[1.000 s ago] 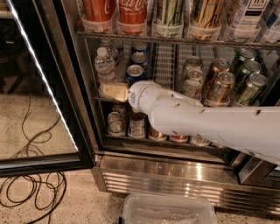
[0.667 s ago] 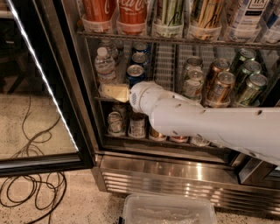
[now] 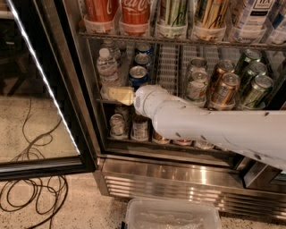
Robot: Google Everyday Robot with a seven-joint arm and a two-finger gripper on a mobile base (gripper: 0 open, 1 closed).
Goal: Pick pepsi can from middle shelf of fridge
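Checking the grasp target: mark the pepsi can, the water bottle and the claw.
pepsi can [image 3: 137, 79]: camera view, blue side wall.
water bottle [image 3: 107, 67]: camera view, clear body.
claw [image 3: 111, 94]: camera view, pale tip, just below the water bottle.

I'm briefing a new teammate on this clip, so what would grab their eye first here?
The thick white arm stands out most, stretched from the right across the open fridge, its hand at the front of the middle shelf, just below and left of the blue pepsi can. Next come the bright light strip slanting down the door at left and the red Coca-Cola containers on top.
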